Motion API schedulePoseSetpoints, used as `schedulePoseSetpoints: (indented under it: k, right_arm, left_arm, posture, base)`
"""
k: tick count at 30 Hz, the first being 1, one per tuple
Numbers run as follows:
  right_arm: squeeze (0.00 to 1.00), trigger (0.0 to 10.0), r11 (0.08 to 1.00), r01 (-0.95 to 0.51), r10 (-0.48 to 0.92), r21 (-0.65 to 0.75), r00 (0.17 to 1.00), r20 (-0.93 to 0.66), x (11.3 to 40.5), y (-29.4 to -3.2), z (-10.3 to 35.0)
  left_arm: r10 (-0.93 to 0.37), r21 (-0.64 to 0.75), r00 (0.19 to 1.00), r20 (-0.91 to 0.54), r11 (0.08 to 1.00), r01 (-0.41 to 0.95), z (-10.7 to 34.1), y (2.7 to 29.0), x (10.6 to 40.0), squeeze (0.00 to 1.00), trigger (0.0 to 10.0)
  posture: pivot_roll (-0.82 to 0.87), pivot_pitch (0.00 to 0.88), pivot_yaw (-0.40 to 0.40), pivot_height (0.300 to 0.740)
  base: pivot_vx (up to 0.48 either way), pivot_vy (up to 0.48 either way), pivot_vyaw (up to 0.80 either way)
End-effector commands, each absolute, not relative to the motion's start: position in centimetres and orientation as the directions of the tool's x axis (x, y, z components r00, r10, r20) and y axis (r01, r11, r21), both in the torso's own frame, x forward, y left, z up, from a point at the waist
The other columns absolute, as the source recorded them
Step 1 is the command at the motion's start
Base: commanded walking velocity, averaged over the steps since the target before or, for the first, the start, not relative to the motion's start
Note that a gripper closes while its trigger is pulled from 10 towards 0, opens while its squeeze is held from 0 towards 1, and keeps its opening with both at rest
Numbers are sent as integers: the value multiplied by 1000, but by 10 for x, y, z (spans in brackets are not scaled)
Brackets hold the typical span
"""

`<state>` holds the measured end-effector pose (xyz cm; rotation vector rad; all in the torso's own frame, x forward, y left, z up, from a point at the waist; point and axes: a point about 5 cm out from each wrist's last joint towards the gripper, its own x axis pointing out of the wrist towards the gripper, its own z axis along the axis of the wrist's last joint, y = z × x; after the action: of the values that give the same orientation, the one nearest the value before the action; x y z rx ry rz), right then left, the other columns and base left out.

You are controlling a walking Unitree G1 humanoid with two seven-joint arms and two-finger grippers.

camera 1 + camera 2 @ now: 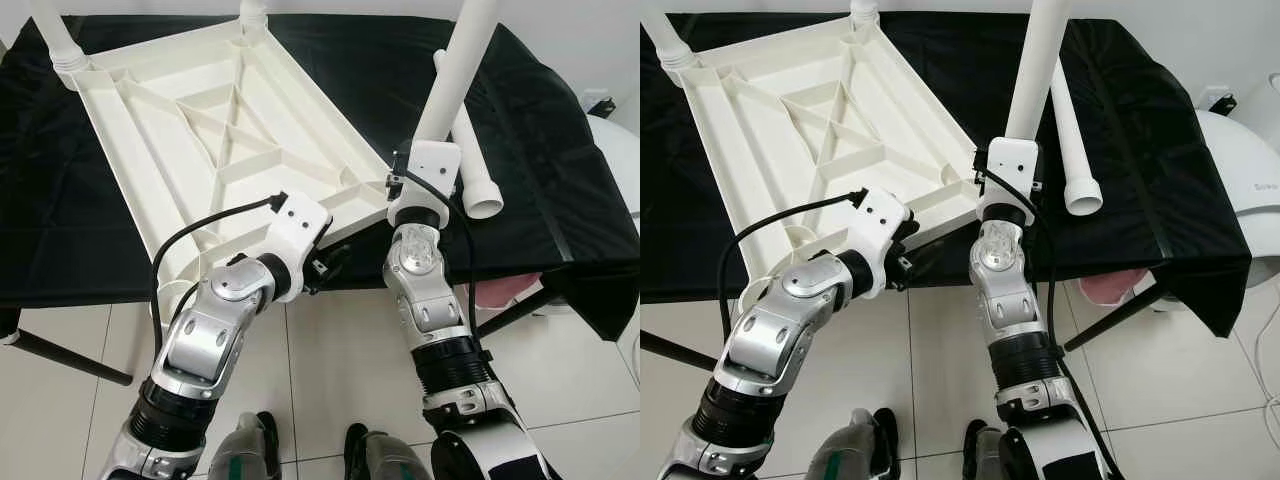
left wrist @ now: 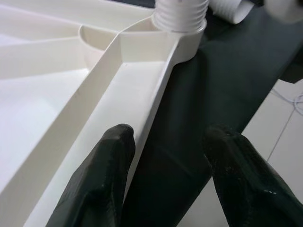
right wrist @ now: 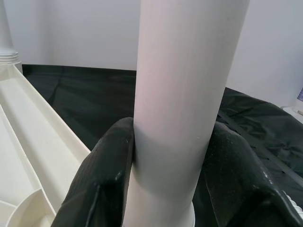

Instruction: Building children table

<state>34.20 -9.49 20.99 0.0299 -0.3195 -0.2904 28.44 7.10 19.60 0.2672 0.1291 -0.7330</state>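
Between our right gripper's (image 3: 165,184) closed fingers stands a table leg (image 1: 455,75), seated at the upturned tabletop's (image 1: 215,140) near corner. Our left gripper (image 2: 173,184), open, straddles the rim. Two far legs look fitted; one spare leg (image 1: 472,165) lies beyond. No containers.

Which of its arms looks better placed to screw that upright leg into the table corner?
The right, probably. Its right claw is already shut around the upright leg above the near corner of the upturned tabletop. The left claw is open, straddling the tabletop's edge, better suited to steadying it.
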Motion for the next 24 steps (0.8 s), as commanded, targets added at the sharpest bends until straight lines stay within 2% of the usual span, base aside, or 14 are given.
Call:
schedulePoseSetpoints:
  k: [1, 2, 4, 5, 7, 8, 9, 10, 24]
  right_arm:
    - [0, 10000, 918, 397, -397, 15, 916, 53, 337, -118, 152]
    - [0, 10000, 917, 397, -398, 16, 916, 53, 337, -118, 152]
    - [0, 10000, 917, 398, -398, 17, 916, 52, 337, -118, 152]
    - [0, 10000, 917, 398, -399, 16, 916, 52, 336, -118, 152]
    - [0, 10000, 917, 399, -399, 18, 916, 50, 336, -118, 152]
    - [0, 10000, 916, 400, -400, 19, 915, 48, 336, -118, 151]
    - [0, 10000, 916, 400, -400, 19, 915, 48, 336, -118, 151]
    - [0, 10000, 916, 400, -400, 19, 915, 47, 336, -118, 151]
    - [0, 10000, 916, 401, -402, 27, 915, 40, 336, -117, 151]
  left_arm:
    - [-634, 196, 736, -239, 710, 676, 192, 68, 286, 125, 10000]
    - [-627, 188, 739, -247, 717, 672, 191, 68, 287, 741, 10000]
    - [-620, 189, 743, -252, 721, 667, 190, 69, 289, 780, 10000]
    - [-612, 201, 750, -253, 725, 659, 191, 69, 291, 1000, 10000]
    - [-603, 212, 757, -251, 729, 651, 192, 69, 293, 1000, 10000]
    - [-599, 222, 761, -249, 729, 647, 193, 70, 294, 129, 10000]
    - [-599, 222, 761, -249, 729, 647, 193, 70, 294, 129, 10000]
    - [-600, 230, 762, -245, 727, 647, 195, 69, 295, 0, 10000]
    - [-531, 289, 803, -270, 751, 593, 200, 62, 316, 0, 10000]
  posture:
    - [-50, 216, -16, 740]
    - [-50, 216, -16, 740]
    - [-52, 218, -14, 740]
    - [-53, 219, -13, 740]
    - [-54, 221, -12, 740]
    - [-54, 223, -11, 740]
    - [-54, 223, -11, 740]
    - [-54, 223, -10, 740]
    - [-49, 231, -3, 740]
  base:
    - [0, 0, 0]
    - [0, 0, 0]
    - [0, 0, 0]
    - [0, 0, 0]
    - [0, 0, 0]
    - [0, 0, 0]
    - [0, 0, 0]
    - [0, 0, 0]
    - [0, 0, 0]
